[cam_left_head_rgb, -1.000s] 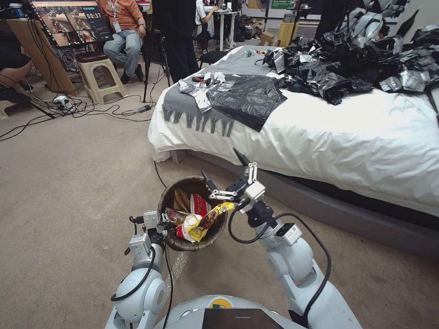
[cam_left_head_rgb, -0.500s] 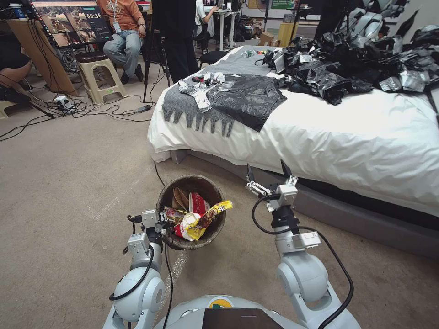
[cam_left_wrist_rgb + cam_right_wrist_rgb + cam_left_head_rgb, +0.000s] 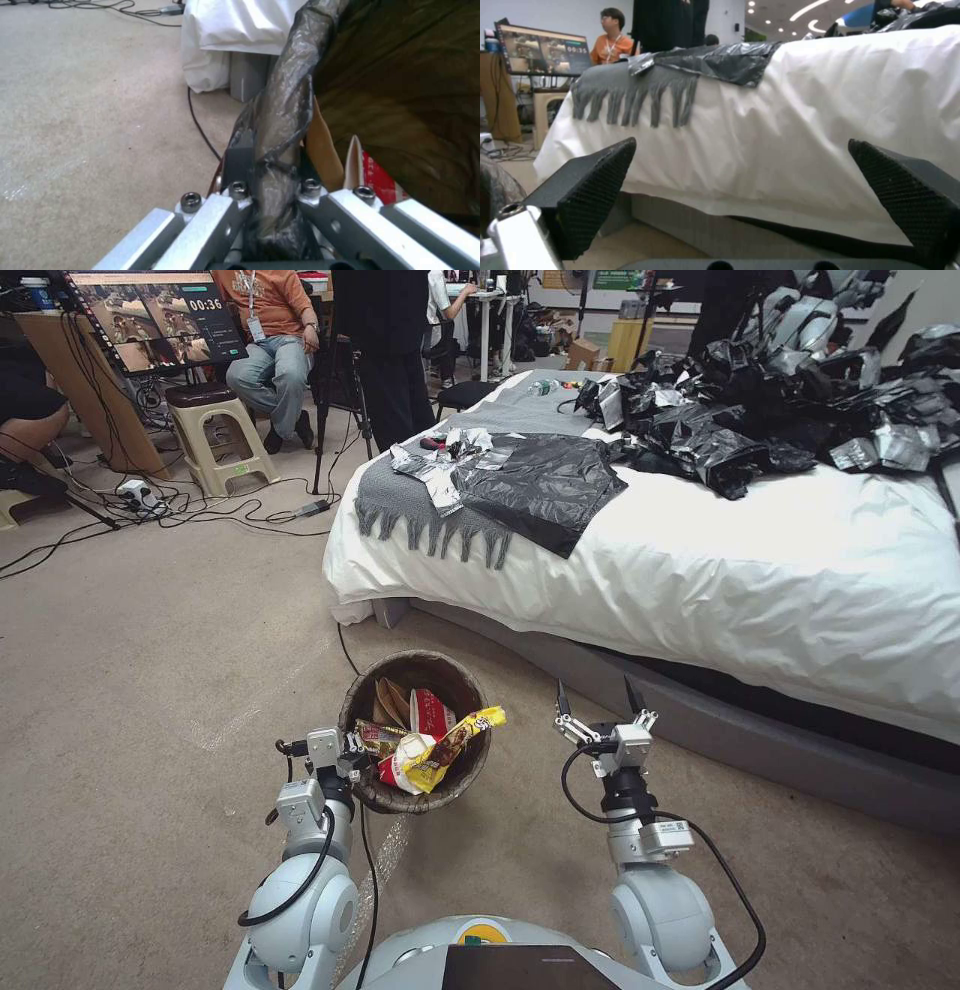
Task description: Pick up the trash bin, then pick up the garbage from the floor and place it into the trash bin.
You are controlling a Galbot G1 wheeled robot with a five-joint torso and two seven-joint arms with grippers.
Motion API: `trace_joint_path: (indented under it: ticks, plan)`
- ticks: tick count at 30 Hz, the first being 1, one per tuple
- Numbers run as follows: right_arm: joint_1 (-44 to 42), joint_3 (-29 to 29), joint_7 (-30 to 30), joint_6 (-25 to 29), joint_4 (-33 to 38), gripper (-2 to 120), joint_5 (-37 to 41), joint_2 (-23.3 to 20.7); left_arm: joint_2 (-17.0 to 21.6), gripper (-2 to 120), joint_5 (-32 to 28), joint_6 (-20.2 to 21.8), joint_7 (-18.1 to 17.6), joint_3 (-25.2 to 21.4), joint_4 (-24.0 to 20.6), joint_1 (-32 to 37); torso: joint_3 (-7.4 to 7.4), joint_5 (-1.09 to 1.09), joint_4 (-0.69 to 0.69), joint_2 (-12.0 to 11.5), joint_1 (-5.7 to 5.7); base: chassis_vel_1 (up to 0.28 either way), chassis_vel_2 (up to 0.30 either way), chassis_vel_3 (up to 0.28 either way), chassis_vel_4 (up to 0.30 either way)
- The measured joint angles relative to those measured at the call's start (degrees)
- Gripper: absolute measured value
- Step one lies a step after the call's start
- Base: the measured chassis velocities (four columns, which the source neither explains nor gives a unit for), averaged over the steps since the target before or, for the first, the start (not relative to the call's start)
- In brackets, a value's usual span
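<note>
The bin (image 3: 440, 670) is a small round bucket lined with a dark brown bag folded over its rim, upright and open. Inside it lies the garbage (image 3: 425, 740): crumpled brown paper, a red wrapper, and a yellow snack wrapper (image 3: 455, 745) draped over the rim on the right side, one end sticking out.

Pale grey-white rounded arm shells, black cables, silver gripper (image 3: 601, 706) linkages w/ hex screws, black textured fingertips (image 3: 592, 195).

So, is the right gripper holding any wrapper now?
No, the right gripper is open and empty beside the trash bin, facing the bed.
</note>
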Motion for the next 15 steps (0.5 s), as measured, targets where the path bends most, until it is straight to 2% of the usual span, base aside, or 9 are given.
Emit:
trace_joint_path:
  ticks: [15]
  plan:
    - [0.4, 0.7, -1.5, 0.8, -1.0, 100, 0.3, -0.1, -0.1, 2, -0.1, -0.5, 0.1, 0.0, 0.0, 0.1, 0.0, 0.0, 0.0, 0.0, 0.0, 0.0, 0.0, 0.0, 0.0]
